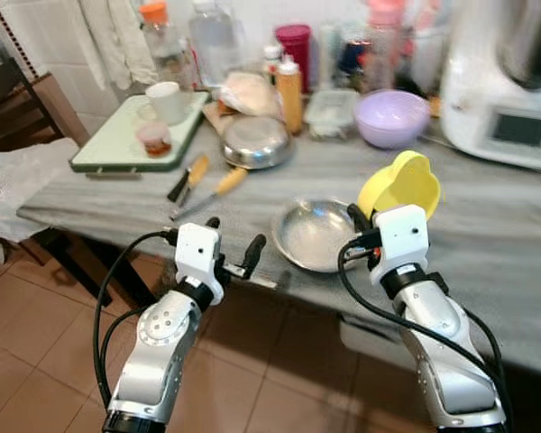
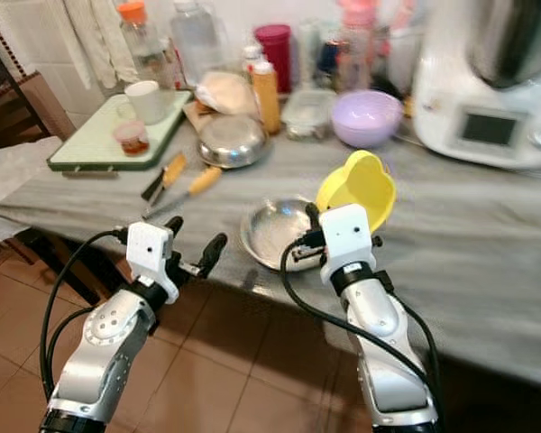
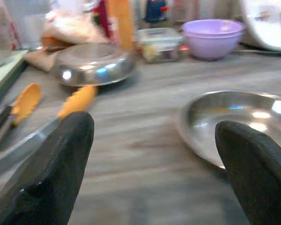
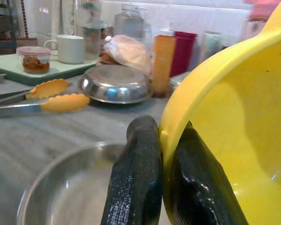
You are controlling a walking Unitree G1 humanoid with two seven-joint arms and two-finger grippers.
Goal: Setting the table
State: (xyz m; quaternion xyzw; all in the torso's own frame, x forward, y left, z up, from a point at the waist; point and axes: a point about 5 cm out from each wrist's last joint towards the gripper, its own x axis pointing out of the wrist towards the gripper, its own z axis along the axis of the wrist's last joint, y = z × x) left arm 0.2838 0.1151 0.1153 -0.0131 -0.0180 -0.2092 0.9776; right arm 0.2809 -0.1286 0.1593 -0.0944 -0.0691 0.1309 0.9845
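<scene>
My right gripper (image 1: 364, 219) is shut on the rim of a yellow bowl (image 1: 400, 185), holding it tilted above the grey table (image 1: 487, 234). Its two black fingers (image 4: 138, 187) pinch the bowl's edge (image 4: 225, 108). Just left of the bowl lies an empty steel plate (image 1: 314, 234) near the table's front edge. My left gripper (image 1: 233, 244) stands open in front of that edge, left of the plate, with nothing between its fingers (image 3: 51, 173). Yellow-tipped tongs (image 1: 207, 185) lie on the table beyond it.
At the back stand an upturned steel dish (image 1: 255, 142), a purple bowl (image 1: 391, 118), an orange bottle (image 1: 289, 93), a clear lidded box (image 1: 332, 112) and a white appliance (image 1: 505, 81). A green tray (image 1: 135, 135) carries a white mug (image 1: 167, 101) and a small jar (image 1: 153, 138). Tiled floor lies below.
</scene>
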